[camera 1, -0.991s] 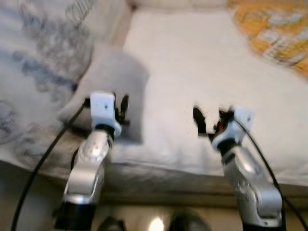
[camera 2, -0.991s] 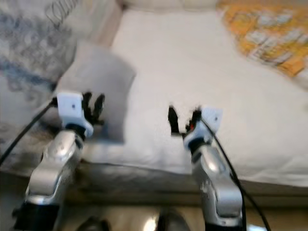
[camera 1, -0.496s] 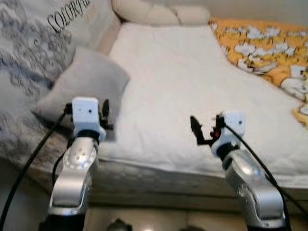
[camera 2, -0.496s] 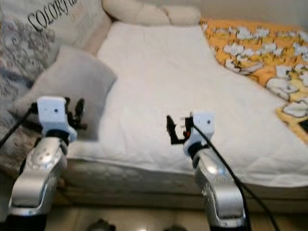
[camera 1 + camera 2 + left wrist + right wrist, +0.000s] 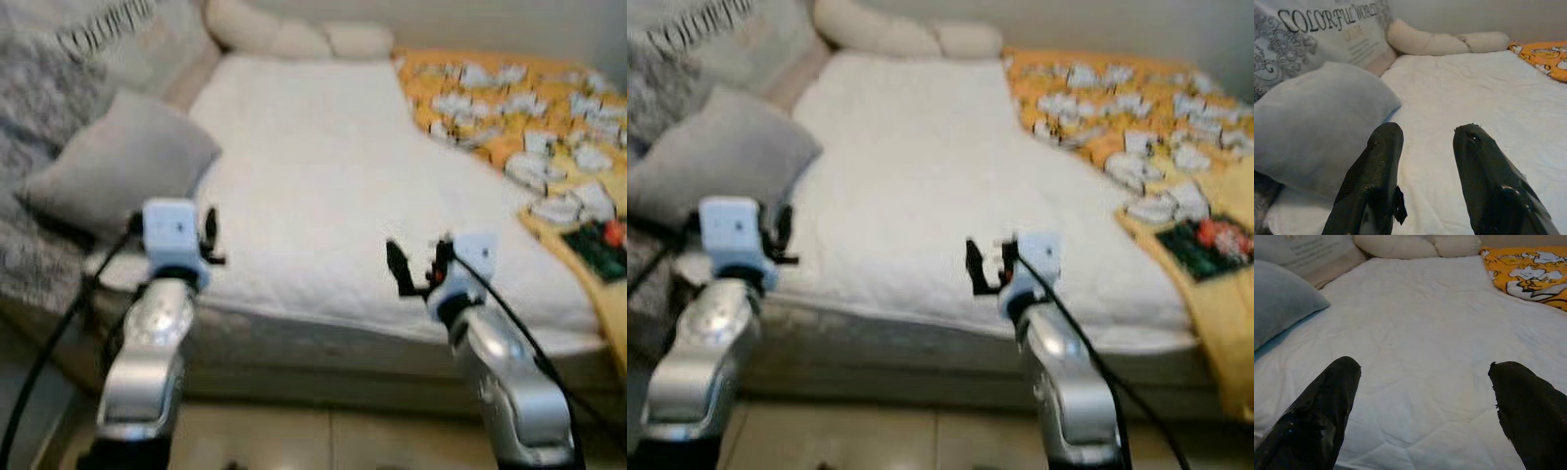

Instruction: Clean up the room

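Both empty: left gripper [image 5: 1422, 147] fingers parted, right gripper [image 5: 1422, 377] spread wide above white bed [image 5: 304, 176].

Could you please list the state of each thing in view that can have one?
Left hand: open, empty, above the bed's edge.
Right hand: open wide, empty.
Grey cushion: lying tilted against the patterned pillows.
White quilted mattress cover: spread flat.
Orange patterned blanket: rumpled.

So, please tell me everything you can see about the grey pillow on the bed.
The grey pillow is plain, soft and plump, seemingly of smooth fabric. It lies tilted at the bed's left side, resting on the white quilt and leaning against the patterned cushion with printed lettering. The left gripper hovers near its corner without touching it.
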Controlling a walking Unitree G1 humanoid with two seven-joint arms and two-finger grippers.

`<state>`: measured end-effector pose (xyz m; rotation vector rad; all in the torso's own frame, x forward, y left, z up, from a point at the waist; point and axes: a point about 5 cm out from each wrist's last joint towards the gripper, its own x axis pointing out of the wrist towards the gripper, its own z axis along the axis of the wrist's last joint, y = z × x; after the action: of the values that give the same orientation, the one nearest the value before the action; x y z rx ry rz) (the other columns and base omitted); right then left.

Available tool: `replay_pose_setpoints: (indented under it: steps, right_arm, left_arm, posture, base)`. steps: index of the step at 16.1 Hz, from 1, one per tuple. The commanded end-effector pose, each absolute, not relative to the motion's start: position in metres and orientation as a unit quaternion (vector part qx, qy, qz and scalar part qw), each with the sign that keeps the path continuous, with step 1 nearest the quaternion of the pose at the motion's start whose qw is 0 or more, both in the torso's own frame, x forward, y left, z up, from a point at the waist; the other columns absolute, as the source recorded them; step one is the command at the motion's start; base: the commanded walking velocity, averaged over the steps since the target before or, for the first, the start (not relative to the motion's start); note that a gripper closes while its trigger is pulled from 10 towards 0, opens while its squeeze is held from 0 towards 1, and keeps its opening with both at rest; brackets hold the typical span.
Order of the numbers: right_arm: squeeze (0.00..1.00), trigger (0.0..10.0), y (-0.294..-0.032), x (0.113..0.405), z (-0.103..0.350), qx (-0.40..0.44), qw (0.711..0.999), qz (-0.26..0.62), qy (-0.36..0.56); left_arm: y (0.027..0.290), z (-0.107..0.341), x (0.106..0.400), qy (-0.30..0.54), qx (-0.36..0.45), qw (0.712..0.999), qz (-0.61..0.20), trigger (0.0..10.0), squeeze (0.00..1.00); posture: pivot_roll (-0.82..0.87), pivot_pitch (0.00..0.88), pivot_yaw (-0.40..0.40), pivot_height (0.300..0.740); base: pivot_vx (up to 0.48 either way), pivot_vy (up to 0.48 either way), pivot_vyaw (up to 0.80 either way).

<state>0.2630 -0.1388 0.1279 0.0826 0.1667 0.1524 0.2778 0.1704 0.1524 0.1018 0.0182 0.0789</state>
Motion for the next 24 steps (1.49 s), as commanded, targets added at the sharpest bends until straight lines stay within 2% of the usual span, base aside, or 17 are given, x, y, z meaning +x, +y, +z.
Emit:
replay_pose_setpoints:
  steps: [1, 5, 8, 11, 18, 24]
  right_arm:
    - [0.00, 10.0, -0.146, 0.260, 0.126, 0.040, 0.993, 0.063, 0.086]
    - [0.00, 10.0, -0.148, 0.255, 0.123, 0.044, 0.992, 0.062, 0.096]
    - [0.00, 10.0, -0.145, 0.253, 0.121, 0.047, 0.991, 0.073, 0.107]
    - [0.00, 10.0, -0.148, 0.254, 0.121, 0.053, 0.991, 0.064, 0.108]
    - [0.00, 10.0, -0.156, 0.255, 0.121, 0.047, 0.992, 0.048, 0.111]
    - [0.00, 10.0, -0.157, 0.257, 0.121, 0.048, 0.992, 0.049, 0.104]
  left_arm:
    - [0.157, 0.159, 0.281, 0.002, 0.048, 0.999, 0.021, 10.0, 0.00]
    - [0.145, 0.162, 0.280, -0.001, 0.028, 1.000, 0.003, 10.0, 0.00]
    - [0.137, 0.163, 0.279, -0.006, 0.054, 0.998, -0.028, 10.0, 0.00]
    - [0.131, 0.166, 0.277, -0.013, 0.053, 0.997, -0.046, 10.0, 0.00]
    - [0.137, 0.163, 0.276, -0.009, 0.034, 0.998, -0.042, 10.0, 0.00]
    - [0.158, 0.152, 0.272, 0.007, 0.042, 0.999, -0.008, 10.0, 0.00]
  posture:
    - [-0.04, 0.053, 0.017, 0.740]
    - [-0.04, 0.072, 0.008, 0.740]
    - [-0.04, 0.078, 0.001, 0.740]
    - [-0.05, 0.081, -0.003, 0.740]
    - [-0.06, 0.064, 0.003, 0.740]
    - [-0.06, 0.050, 0.004, 0.740]
  base:
    - [0.000, -0.480, 0.00]
    - [0.000, -0.220, 0.00]
    - [0.000, 0.000, 0.00]
    - [0.282, 0.000, -0.76]
    - [0.359, 0.000, -0.73]
    - [0.372, 0.000, 0.00]
